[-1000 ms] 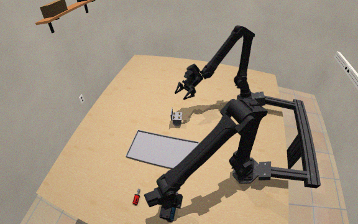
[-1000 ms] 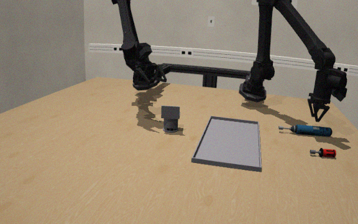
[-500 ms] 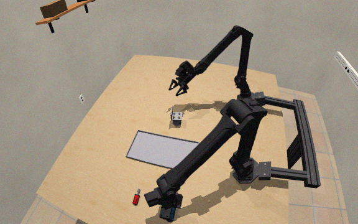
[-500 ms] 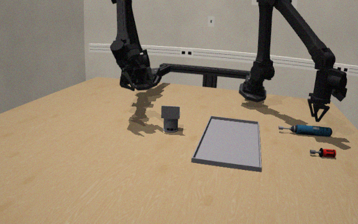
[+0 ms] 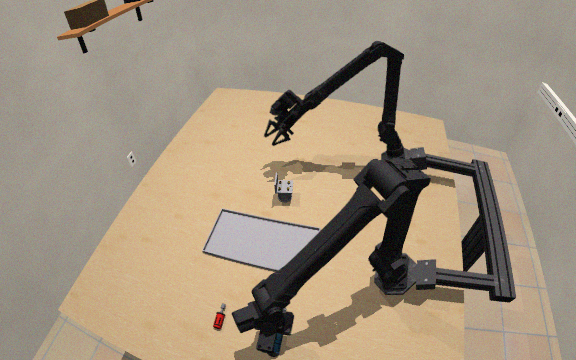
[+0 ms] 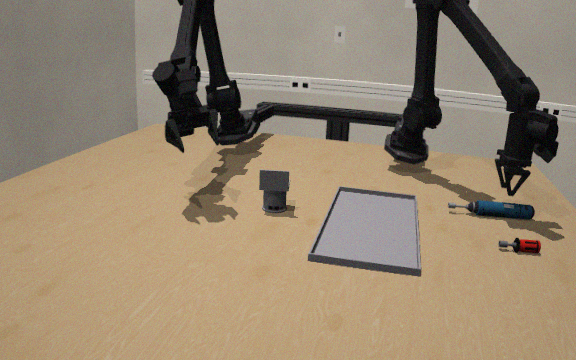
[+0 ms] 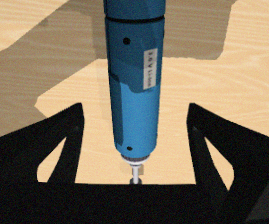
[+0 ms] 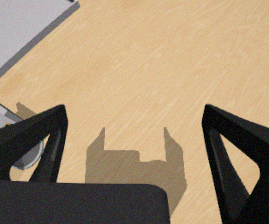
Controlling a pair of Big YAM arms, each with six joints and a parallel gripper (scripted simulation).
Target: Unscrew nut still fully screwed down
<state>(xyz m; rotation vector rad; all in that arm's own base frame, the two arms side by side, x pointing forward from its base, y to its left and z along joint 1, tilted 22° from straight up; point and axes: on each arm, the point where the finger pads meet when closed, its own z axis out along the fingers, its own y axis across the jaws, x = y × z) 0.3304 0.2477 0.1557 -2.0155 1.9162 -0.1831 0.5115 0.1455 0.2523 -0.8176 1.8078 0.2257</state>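
The electric nut driver lies on its side on the table. My left gripper is open above it, with the blue barrel seen between the fingers but not held. The joint module stands upright with the bracket on top. Several brass nuts show on the bracket in the right wrist view; how far each is screwed down cannot be told. My right gripper is open and empty, raised above the table near the module.
A shallow grey tray lies between the module and the tools. A short red driver lies beside the electric one. In the top view the left arm passes over one end of the tray.
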